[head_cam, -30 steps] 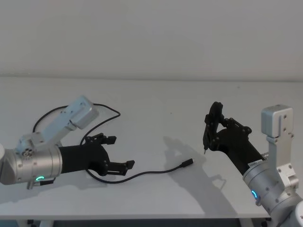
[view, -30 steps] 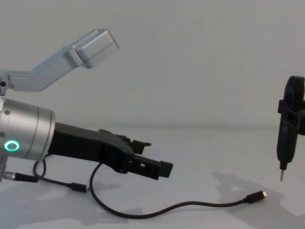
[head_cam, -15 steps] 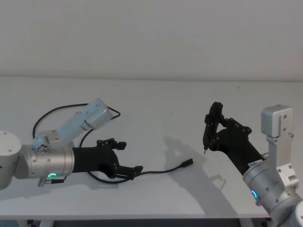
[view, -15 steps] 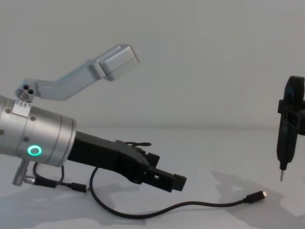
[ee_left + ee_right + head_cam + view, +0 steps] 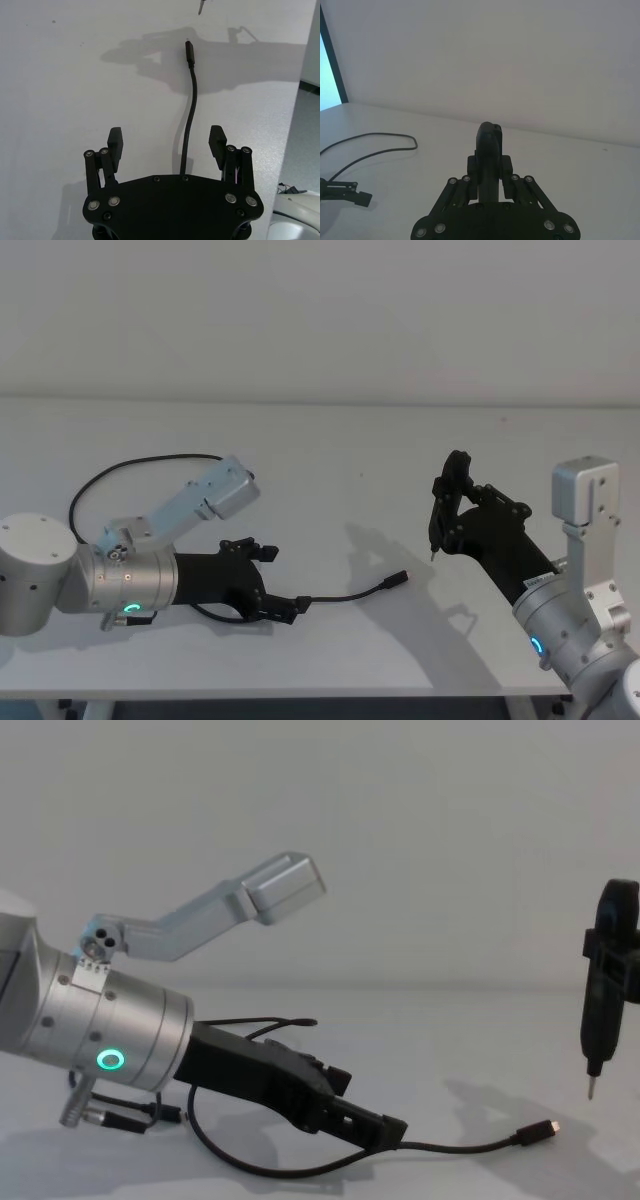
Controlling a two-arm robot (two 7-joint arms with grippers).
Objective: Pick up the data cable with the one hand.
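Beneath the left gripper [image 5: 167, 142], jaws spread, runs the data cable [image 5: 194, 100].

You are looking at the data cable [image 5: 342, 597] lying on the table [image 5: 330, 460], its plug end pointing right toward the middle and its other end looping back behind the left arm. Your left gripper [image 5: 281, 580] is sitting low over the table's left front, its fingers [image 5: 114, 141] standing apart with the cable running between them, touching neither. Your right gripper [image 5: 452, 510] is hanging at the right, apart from the plug, clasping a slim tool [image 5: 437, 525] that is pointing down above the table.
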